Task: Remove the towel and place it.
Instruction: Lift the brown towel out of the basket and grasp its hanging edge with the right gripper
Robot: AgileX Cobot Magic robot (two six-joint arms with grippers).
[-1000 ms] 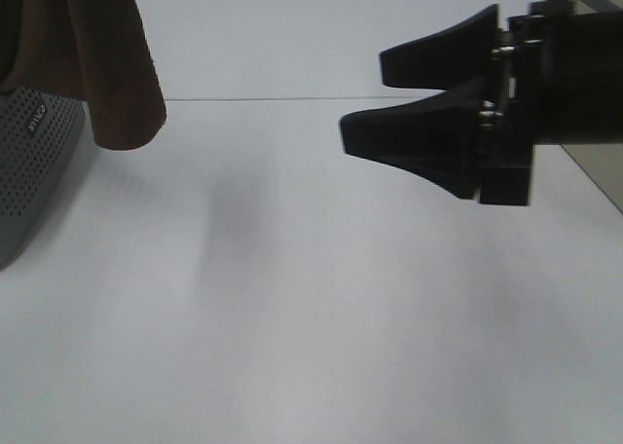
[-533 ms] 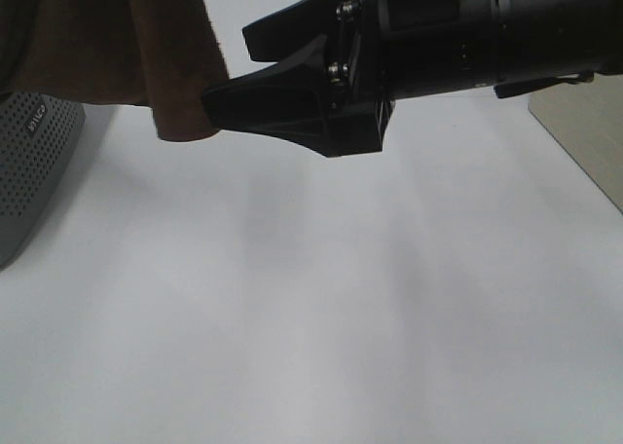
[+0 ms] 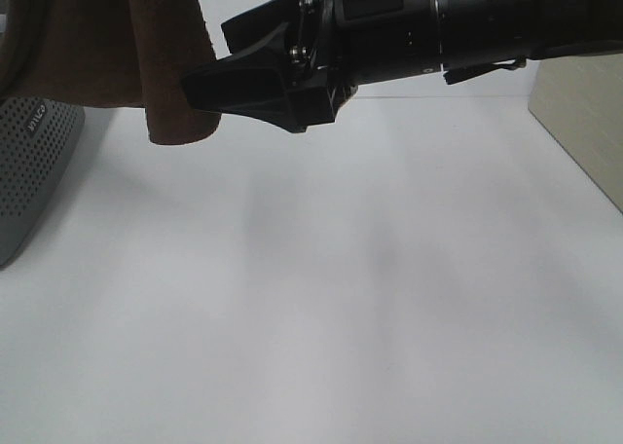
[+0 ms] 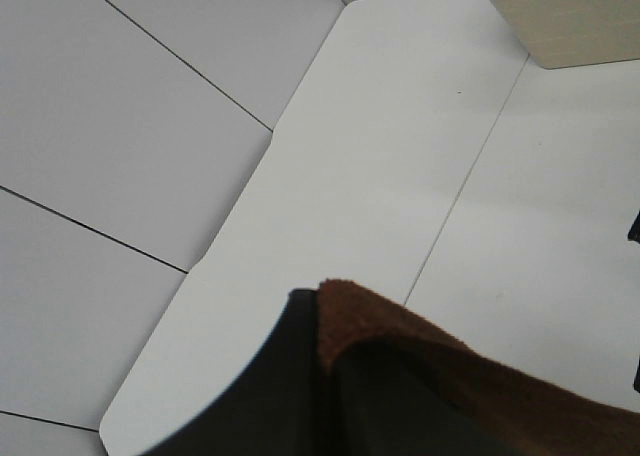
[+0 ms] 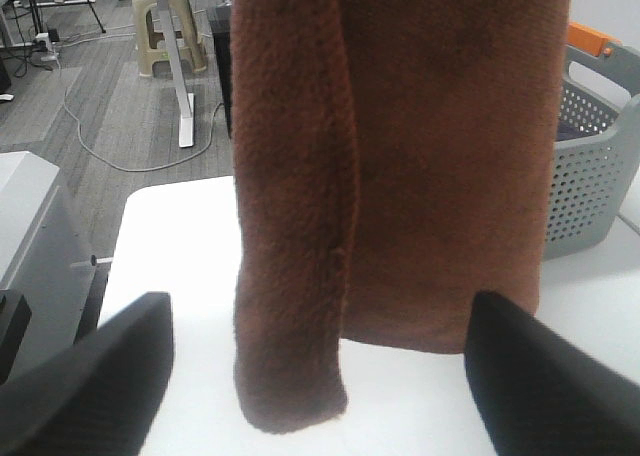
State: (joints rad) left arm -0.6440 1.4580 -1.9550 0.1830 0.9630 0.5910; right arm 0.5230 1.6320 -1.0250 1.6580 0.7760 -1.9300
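The dark brown towel (image 3: 127, 55) hangs in the air at the upper left, its lower end above the white table (image 3: 311, 298). In the left wrist view my left gripper (image 4: 320, 346) is shut on the towel's edge (image 4: 450, 376). My right gripper (image 3: 209, 56) reaches in from the right, open, with its fingertips at the towel's lower right edge. In the right wrist view the towel (image 5: 400, 156) hangs just ahead of the open right gripper (image 5: 320, 376), between its two fingers (image 5: 90, 376). I cannot tell whether they touch it.
A grey perforated basket (image 3: 29, 171) stands at the left edge; it shows with an orange handle in the right wrist view (image 5: 595, 146). A beige box (image 3: 584, 123) stands at the right, also in the left wrist view (image 4: 580, 21).
My right gripper has moved left and up across the table to the towel's hanging end. The towel has shifted slightly right and still hangs from the left gripper.
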